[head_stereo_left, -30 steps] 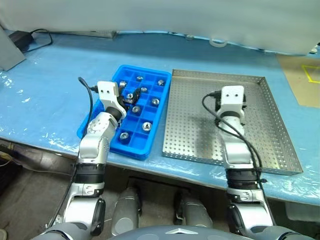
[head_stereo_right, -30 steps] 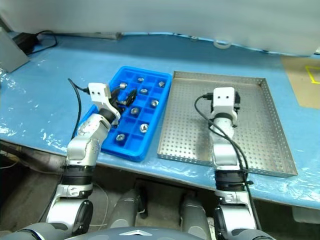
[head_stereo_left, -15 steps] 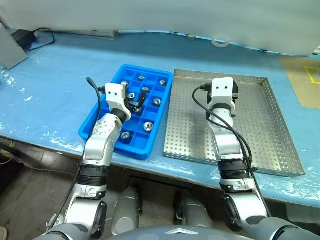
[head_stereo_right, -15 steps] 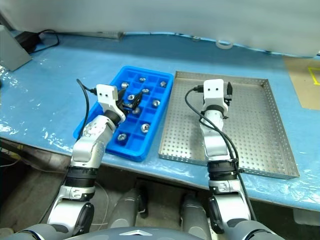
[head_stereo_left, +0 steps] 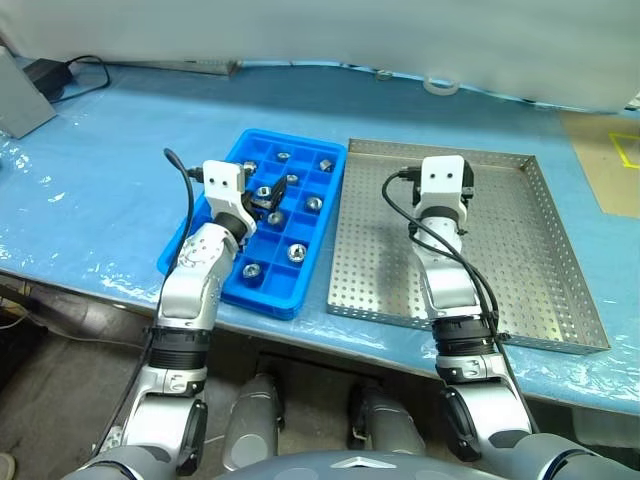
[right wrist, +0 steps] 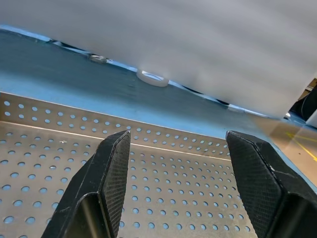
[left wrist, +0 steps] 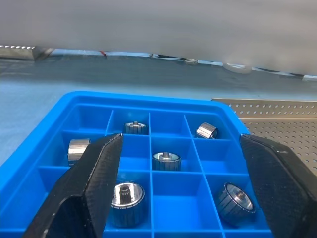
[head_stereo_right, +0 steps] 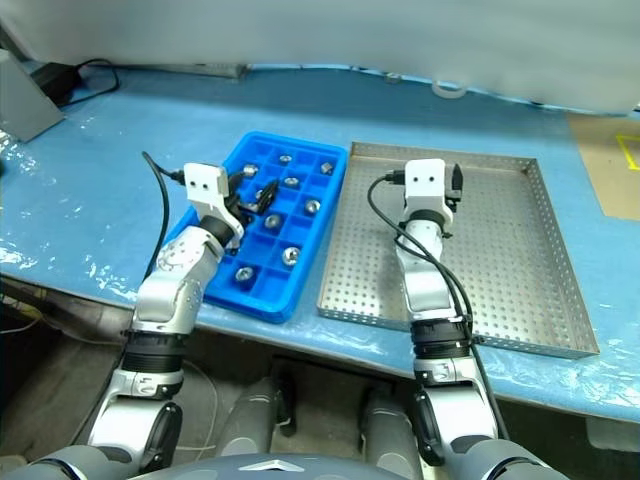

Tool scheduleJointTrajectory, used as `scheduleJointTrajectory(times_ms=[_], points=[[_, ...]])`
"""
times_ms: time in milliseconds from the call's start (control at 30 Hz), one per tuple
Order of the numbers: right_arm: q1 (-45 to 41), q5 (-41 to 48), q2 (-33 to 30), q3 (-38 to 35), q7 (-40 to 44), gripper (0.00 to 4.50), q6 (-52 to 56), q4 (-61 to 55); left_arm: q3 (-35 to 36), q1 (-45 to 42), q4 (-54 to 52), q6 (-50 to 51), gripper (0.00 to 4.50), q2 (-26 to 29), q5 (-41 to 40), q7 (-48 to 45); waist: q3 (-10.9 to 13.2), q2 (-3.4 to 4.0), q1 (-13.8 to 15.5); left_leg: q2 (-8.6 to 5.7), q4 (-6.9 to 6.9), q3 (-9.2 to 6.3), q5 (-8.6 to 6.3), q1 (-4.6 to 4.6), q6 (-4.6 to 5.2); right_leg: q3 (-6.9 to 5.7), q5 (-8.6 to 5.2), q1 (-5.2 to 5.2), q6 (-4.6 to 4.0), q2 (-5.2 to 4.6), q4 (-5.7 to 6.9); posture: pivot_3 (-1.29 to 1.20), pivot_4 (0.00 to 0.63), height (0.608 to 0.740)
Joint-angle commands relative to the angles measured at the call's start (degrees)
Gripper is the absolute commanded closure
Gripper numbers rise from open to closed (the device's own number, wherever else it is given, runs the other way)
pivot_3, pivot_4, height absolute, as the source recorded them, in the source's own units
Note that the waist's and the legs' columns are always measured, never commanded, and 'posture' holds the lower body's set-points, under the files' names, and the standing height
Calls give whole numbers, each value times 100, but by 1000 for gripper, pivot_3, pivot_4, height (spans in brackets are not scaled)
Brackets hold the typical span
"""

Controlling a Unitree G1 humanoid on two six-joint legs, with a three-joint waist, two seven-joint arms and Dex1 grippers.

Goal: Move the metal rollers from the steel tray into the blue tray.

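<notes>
Surface (head_stereo_left: 90,190) covered in blue sheeting carries both trays side by side. Largest is the steel tray (head_stereo_left: 560,250), whose perforated floor looks bare wherever the right arm does not cover it, so no transfer into it is evident. Beside it, the blue tray (head_stereo_left: 190,255) holds the metal rollers (left wrist: 166,160), one per compartment, with several cells unfilled. Left gripper (left wrist: 181,183) hovers over the blue tray, jaws wide apart and empty; right gripper (right wrist: 173,183) hangs over the steel tray, jaws parted, holding nothing.
</notes>
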Motion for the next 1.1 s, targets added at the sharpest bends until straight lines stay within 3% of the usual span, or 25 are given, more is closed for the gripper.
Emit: scheduleJointTrajectory(times_ms=[33,600,933,1100], points=[[-163,-31,12,-87,-140,1311,-192,-93,0,-211,16,-88,488,39,37,-73,0,0,-8,0,0,0,0,0,-1,0,0,0,0,0,0,71,150,740],[-39,-60,4,-405,-382,1311,-123,-445,-65,-1277,1421,-542,488,70,83,-807,0,0,-143,-2,4,3,2,-2,-1,3,5,0,6,0,0,-92,150,740],[111,-98,-134,-221,-147,1311,-266,-507,372,-1105,1112,-415,488,222,35,-364,0,0,-220,0,7,3,0,-1,4,3,3,0,2,1,2,-56,150,740],[226,-144,-98,-61,-35,1311,-208,-586,252,-701,622,-119,488,151,-9,-374,0,0,-204,1,7,3,-14,-3,27,3,2,0,0,1,0,-52,150,740]])
